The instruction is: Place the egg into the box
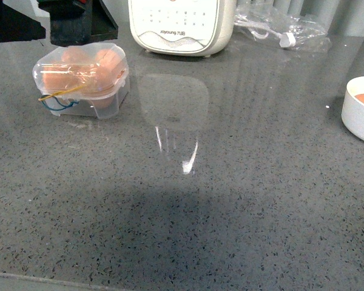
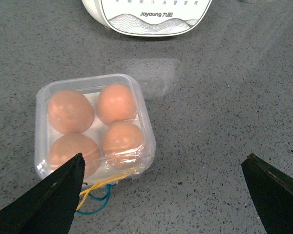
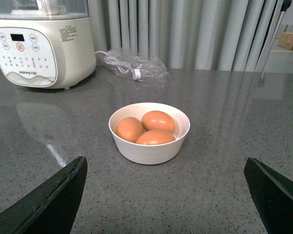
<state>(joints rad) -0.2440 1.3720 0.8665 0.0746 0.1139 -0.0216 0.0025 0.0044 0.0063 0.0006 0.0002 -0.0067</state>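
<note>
The clear plastic box (image 1: 82, 79) stands at the far left of the grey table, lid closed, with four brown eggs inside and yellow and blue bands at its near side. The left wrist view shows the box (image 2: 94, 126) from above, its four cells filled. My left gripper (image 2: 166, 195) hangs open and empty above the table just beside the box; its arm (image 1: 73, 21) shows over the box in the front view. My right gripper (image 3: 166, 195) is open and empty, facing a white bowl (image 3: 149, 148) holding three brown eggs (image 3: 157, 120).
A big cream-white appliance (image 1: 182, 24) stands at the back centre. A clear bag with a cable (image 1: 285, 30) lies at the back right. The white bowl (image 1: 359, 115) sits at the right edge of the front view.
</note>
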